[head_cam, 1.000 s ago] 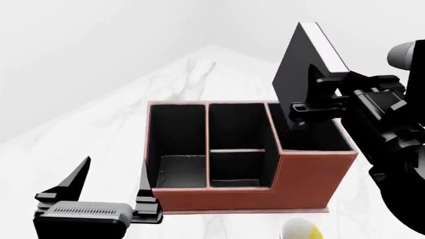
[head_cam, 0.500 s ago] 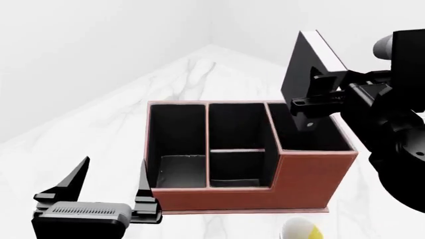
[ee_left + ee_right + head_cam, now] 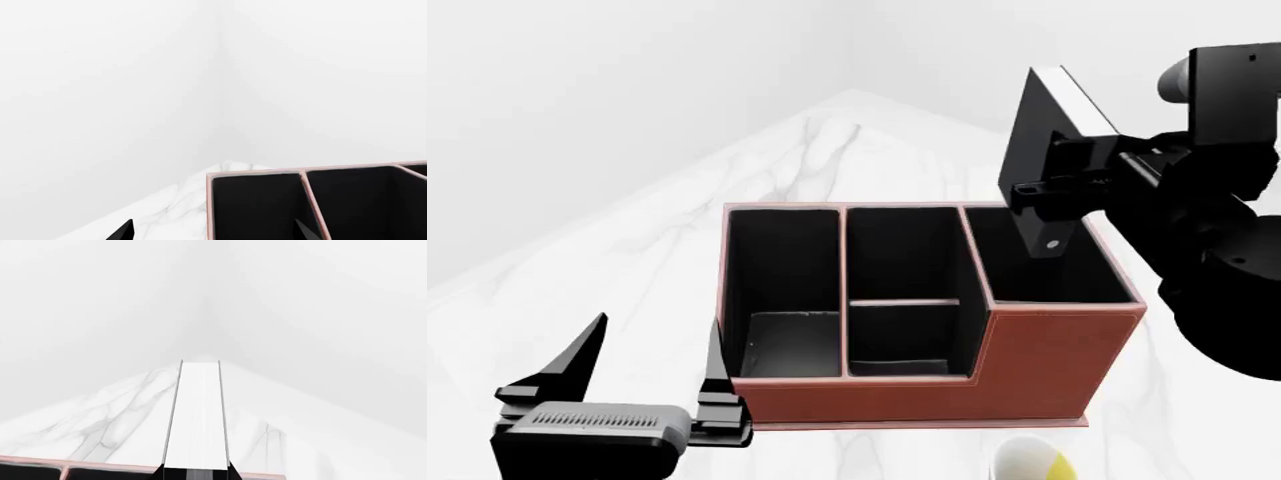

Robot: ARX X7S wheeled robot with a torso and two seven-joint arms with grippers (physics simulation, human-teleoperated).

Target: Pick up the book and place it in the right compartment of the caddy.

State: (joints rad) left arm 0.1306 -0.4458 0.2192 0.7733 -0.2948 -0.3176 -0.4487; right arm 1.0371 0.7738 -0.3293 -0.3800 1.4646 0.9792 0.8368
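Note:
The black book (image 3: 1044, 135) with white page edges hangs tilted above the caddy (image 3: 934, 395), clamped in my right gripper (image 3: 1054, 190). Its lower end sits just over the right compartment (image 3: 1048, 270), the tall raised end section. From the right wrist, the book's white page edge (image 3: 195, 415) runs straight out from between the jaws, with the caddy's far rim (image 3: 40, 462) below. My left gripper (image 3: 654, 365) is open, low at the caddy's left front corner, holding nothing. In the left wrist view its fingertips (image 3: 123, 231) straddle the caddy's left wall (image 3: 210, 205).
A white-and-yellow mug (image 3: 1030, 462) stands on the marble table (image 3: 627, 260) just in front of the caddy. The caddy's middle section (image 3: 905, 290) has a divider, and its low left compartment (image 3: 781, 300) is black-lined. White walls meet in a corner behind.
My right gripper has shifted right and slightly down with the book, which now stands steeper over the right compartment. The left gripper has stayed in place.

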